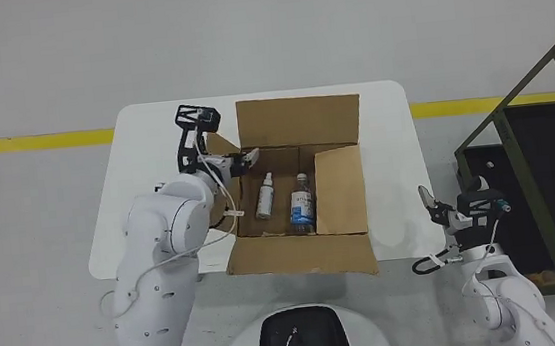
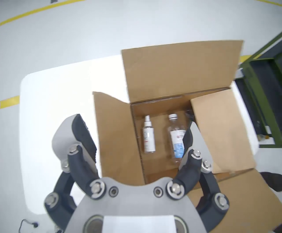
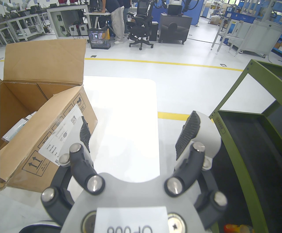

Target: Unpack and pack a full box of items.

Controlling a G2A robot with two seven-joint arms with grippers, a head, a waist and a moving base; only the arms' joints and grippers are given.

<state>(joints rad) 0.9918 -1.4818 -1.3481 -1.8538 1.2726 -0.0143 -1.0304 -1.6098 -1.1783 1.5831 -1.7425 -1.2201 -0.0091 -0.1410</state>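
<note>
An open cardboard box stands on the white table with its flaps spread. Inside lie a white spray bottle and a clear water bottle, side by side. My left gripper hangs open above the box's left flap, holding nothing. My right gripper is open and empty off the table's right edge, well away from the box.
A green metal rack stands on the floor to the right of the table. A yellow floor line runs behind the table. Bare table surface lies left of the box and between box and right edge.
</note>
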